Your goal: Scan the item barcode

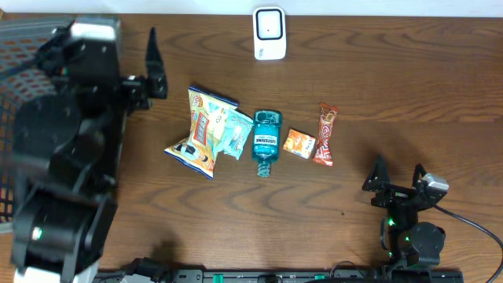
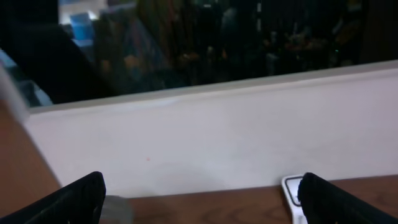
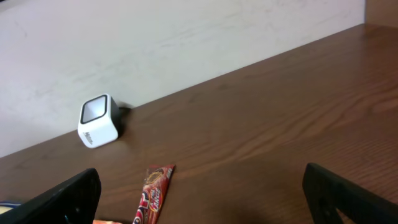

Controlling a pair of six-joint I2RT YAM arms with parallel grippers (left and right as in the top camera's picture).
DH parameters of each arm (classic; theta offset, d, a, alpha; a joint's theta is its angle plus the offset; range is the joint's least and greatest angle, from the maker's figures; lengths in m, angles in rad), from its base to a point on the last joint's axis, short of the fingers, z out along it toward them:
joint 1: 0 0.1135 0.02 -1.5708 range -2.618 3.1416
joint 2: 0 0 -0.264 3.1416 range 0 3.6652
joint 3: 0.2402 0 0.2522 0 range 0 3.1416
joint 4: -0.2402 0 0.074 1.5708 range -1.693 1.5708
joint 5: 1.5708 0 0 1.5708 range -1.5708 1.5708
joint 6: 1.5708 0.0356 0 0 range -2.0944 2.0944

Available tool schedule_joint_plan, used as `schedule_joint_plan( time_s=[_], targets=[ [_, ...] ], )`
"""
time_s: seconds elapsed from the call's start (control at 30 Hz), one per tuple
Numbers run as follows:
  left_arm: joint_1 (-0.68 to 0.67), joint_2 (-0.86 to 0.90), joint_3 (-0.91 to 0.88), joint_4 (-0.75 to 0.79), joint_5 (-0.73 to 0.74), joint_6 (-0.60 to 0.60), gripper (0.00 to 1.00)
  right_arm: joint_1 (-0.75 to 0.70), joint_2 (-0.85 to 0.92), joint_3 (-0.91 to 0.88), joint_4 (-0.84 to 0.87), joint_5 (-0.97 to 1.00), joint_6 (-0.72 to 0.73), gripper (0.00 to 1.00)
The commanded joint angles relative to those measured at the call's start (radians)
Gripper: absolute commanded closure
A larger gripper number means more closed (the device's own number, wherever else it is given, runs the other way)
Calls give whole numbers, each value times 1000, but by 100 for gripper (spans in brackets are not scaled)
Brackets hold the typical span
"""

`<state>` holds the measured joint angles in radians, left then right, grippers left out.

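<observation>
Dark brown wood-grain worktop (image 1: 409, 71) is stretching under both our arms, and a pale wall is rising behind its far edge. We are seeing the small white box-shaped barcode scanner (image 1: 269, 33) standing at the middle of that far edge, its dark window facing us in the overhead view. Five items are lying in a row across the middle of the worktop: a crumpled, colourful snack bag (image 1: 200, 130) towards the left edge, a pale teal packet (image 1: 234, 134) overlapping it, a teal plastic mouthwash bottle (image 1: 266, 141) on its side with its cap towards the near edge, a small orange box (image 1: 299, 144), and a red-orange wrapped bar (image 1: 326, 134). None of them is touching either gripper. We are holding our left gripper (image 2: 202, 186) near the far left corner, left of the snack bag, with its jaws spread wide and nothing between them. Our right gripper (image 1: 398, 177) is sitting by the near right corner, well apart from the wrapped bar, jaws equally wide and empty. A grey mesh basket (image 1: 12, 47) is sitting at the left edge.
</observation>
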<state>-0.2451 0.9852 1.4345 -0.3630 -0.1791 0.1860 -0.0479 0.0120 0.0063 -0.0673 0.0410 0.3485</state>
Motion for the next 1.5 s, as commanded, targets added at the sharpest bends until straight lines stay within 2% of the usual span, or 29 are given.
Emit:
schedule_joint_plan(
  time_s=[0.0,0.2,0.43,0.73,0.9,1.13,1.23,1.47],
  targets=[
    [-3,-95,-32,2,-42,38,2,8,-5,-1,-4,5,3,1],
    [-3,-227,-100,12,-36,37,1,8,-5,-1,-4,5,3,1],
    [-2,-400,-200,36,42,37,1,8,-5,-1,-4,5,3,1],
    [-1,-623,-280,43,41,37,2,8,-5,-1,-4,5,3,1],
    [40,-728,-304,42,41,-32,2,8,-5,-1,-4,5,3,1],
    [202,-856,-360,-18,41,-176,2,8,-5,-1,-4,5,3,1],
    [209,-899,-369,-43,49,-236,2,8,-5,-1,-4,5,3,1],
    [208,-982,-387,-55,113,-237,2,8,-5,-1,-4,5,3,1]
  ],
)
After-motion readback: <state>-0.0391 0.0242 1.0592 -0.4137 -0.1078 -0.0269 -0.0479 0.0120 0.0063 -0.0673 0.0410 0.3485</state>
